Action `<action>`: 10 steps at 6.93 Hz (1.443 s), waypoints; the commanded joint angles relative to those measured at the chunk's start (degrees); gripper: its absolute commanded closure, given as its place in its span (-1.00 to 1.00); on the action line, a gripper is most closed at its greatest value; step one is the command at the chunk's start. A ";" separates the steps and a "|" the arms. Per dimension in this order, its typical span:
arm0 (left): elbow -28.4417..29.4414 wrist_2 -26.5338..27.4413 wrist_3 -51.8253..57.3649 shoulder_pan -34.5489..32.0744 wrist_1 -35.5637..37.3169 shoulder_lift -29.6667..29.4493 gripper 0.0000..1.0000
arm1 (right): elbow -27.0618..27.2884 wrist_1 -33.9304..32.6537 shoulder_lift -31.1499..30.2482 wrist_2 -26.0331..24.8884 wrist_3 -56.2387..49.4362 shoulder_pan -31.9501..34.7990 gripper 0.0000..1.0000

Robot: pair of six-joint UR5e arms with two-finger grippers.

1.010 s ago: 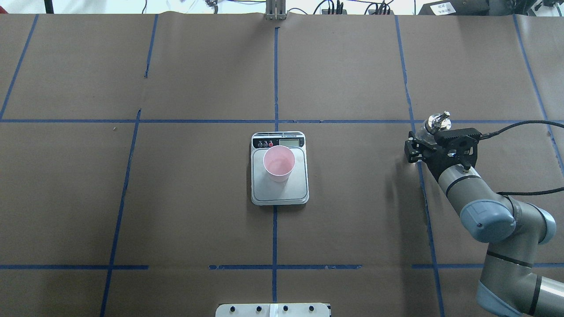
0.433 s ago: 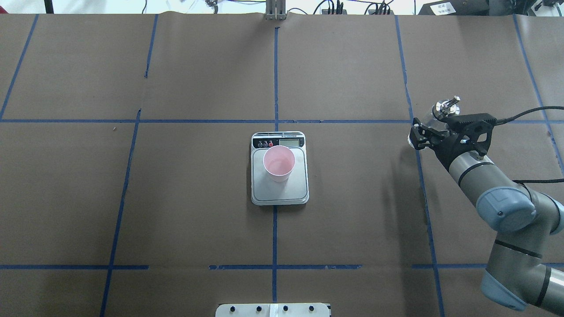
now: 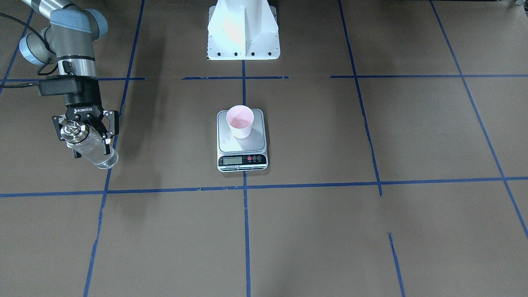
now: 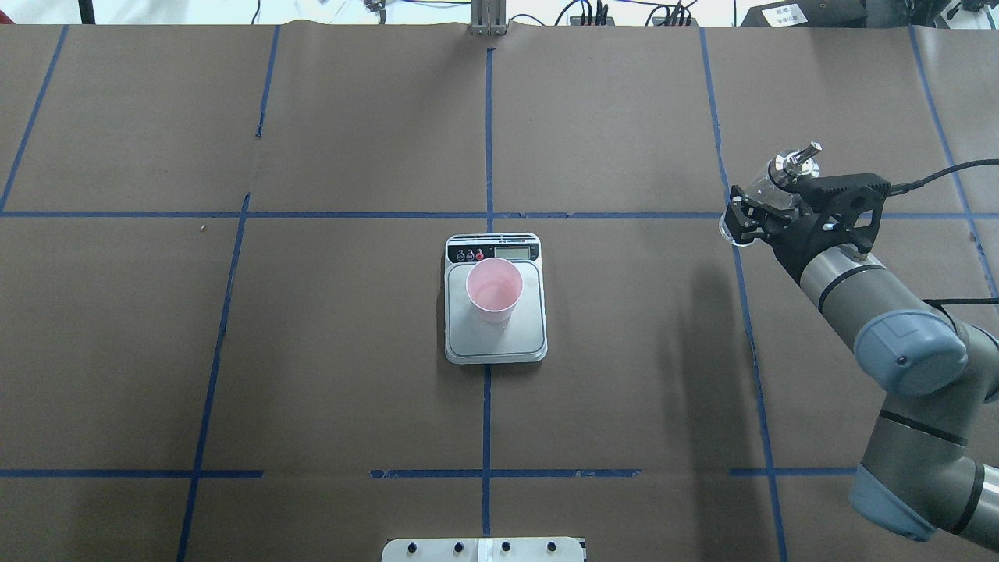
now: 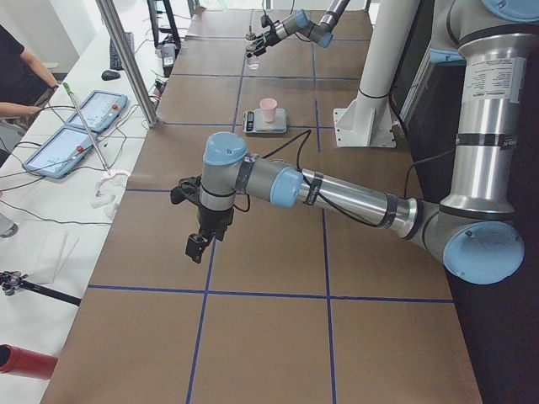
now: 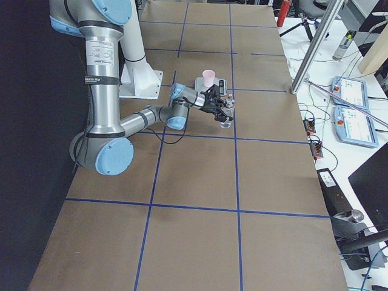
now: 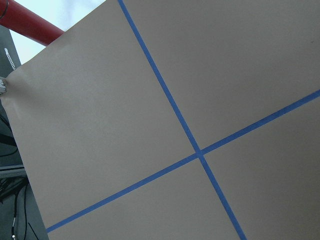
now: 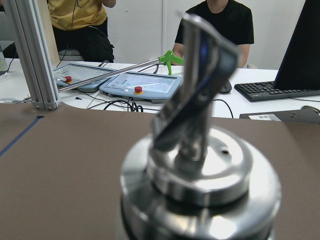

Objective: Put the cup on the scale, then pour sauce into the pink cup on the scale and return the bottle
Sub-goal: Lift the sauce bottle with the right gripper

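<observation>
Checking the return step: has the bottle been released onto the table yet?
No, the right gripper is shut on the bottle and holds it upright.

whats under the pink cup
The scale: the cup stands upright on its steel platform, near the middle. The patch of platform beneath the cup's base is covered from view.

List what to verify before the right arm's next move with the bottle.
1. The cup stands upright on the scale: ok.
2. The bottle is clamped, upright, in the right gripper: ok.
3. Sauce already in the cup: cannot tell.
4. Reading on the display: cannot tell, too small.
5. The left gripper is well away from the scale: ok.
</observation>
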 commanded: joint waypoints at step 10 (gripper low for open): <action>10.10 -14.72 -0.01 -0.36 0.00 4.92 -1.00 | 0.73 -10.85 17.08 -12.62 -50.16 -2.96 1.00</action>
